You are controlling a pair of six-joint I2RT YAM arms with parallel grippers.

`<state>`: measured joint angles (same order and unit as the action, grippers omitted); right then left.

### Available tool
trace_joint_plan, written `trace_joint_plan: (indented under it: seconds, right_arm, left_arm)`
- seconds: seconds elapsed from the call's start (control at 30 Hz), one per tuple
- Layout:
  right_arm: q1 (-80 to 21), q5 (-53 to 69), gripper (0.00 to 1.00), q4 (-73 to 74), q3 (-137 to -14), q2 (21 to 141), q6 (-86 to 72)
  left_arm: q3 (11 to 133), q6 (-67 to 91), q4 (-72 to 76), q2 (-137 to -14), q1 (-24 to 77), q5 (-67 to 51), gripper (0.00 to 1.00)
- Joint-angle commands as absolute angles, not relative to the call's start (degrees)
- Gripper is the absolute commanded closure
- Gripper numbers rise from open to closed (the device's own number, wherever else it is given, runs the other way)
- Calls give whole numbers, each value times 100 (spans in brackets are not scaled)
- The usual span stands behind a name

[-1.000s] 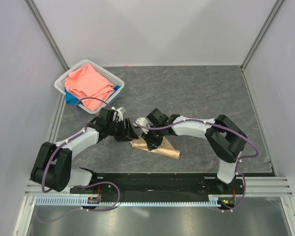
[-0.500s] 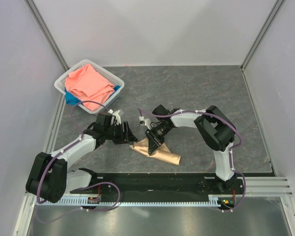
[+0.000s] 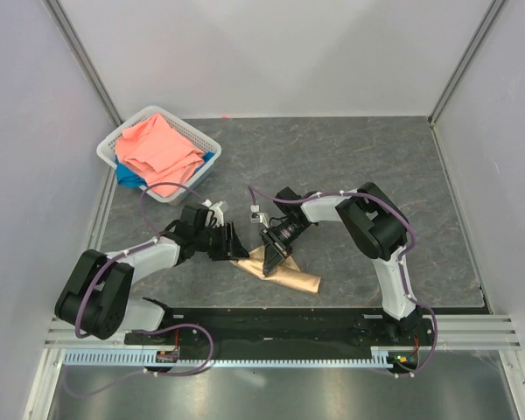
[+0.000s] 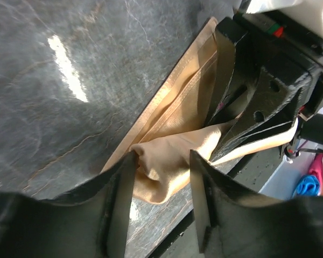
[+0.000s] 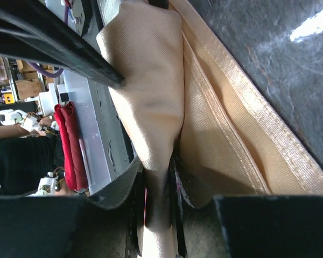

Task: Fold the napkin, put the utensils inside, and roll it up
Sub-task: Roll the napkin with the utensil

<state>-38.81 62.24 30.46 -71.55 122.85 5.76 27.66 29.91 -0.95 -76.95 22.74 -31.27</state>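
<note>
While both arms crowd the near middle of the dark grey marbled table (image 3: 367, 157), the shiny peach-gold satin napkin (image 3: 296, 277) lies there folded into a long, narrow shape, flat at its right end. The right gripper (image 3: 271, 256) is clenched on a raised ridge of that cloth, the fold pinched tight between its fingers. The left gripper (image 4: 162, 158) sits just beside it at the napkin's left end, fingers either side of a bunched corner, cloth touching both. It is not a grasp yet, as the fingers are still closing. Far back left, a white slatted plastic basket (image 3: 112, 150) holds a coral-pink cloth (image 3: 157, 149) over a blue cloth (image 3: 127, 178), well apart from the action.
</note>
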Motion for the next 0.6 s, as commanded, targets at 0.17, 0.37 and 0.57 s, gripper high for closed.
trace_joint_plan:
  seconds: [0.17,0.37,0.57]
  right_arm:
    - [-3832,5801,69,2953,-7321,12358,677]
    - [-3841,5117,44,3014,-7365,11612,405]
    - [-4121,3083,26,2989,-7023,10347,474]
  left_arm:
    - [2681,3182,281,-8103,2452,-3278,86]
    - [2847,3094,-219,-8288,2452,-3050,98]
    - [3164,2971,-808,-8507,2443,-2848,98]
